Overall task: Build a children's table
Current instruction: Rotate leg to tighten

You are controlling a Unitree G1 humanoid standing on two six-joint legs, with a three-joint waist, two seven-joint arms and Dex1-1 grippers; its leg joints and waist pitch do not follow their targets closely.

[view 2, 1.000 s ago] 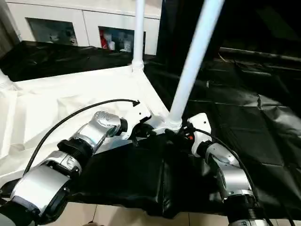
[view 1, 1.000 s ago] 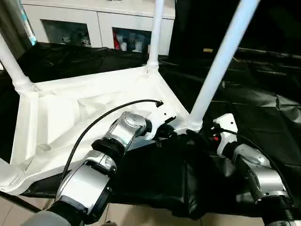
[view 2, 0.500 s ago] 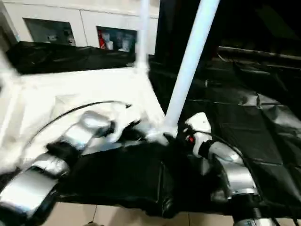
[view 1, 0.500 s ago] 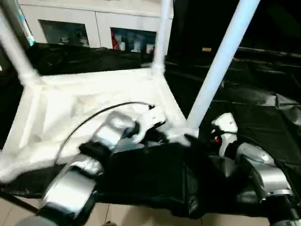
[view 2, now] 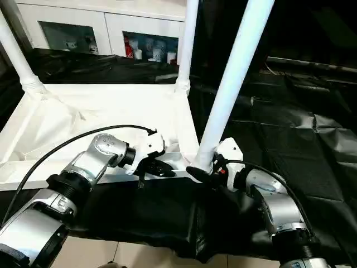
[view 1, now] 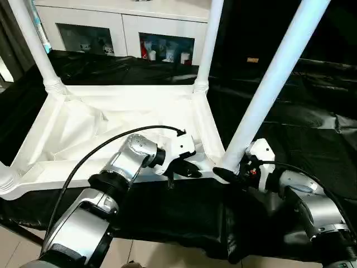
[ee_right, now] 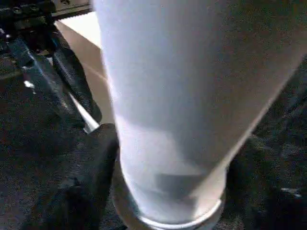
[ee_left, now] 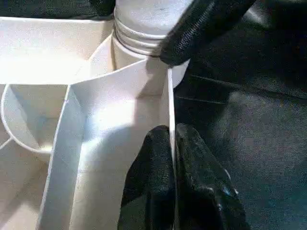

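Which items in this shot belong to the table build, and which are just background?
Part of the job:
- tabletop, upside down
- near right leg, standing in its corner socket
- far right leg
- far left leg
- left end effector, pinching the tabletop's rim
- right end effector, at the near right leg's base

Just lying about:
- white glass-door cabinet
- black sheeting

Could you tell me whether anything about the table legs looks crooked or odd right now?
No: the near-right leg stands straight in its corner socket, and the far-right leg stands upright too. The right gripper straddles the near-right leg's base.
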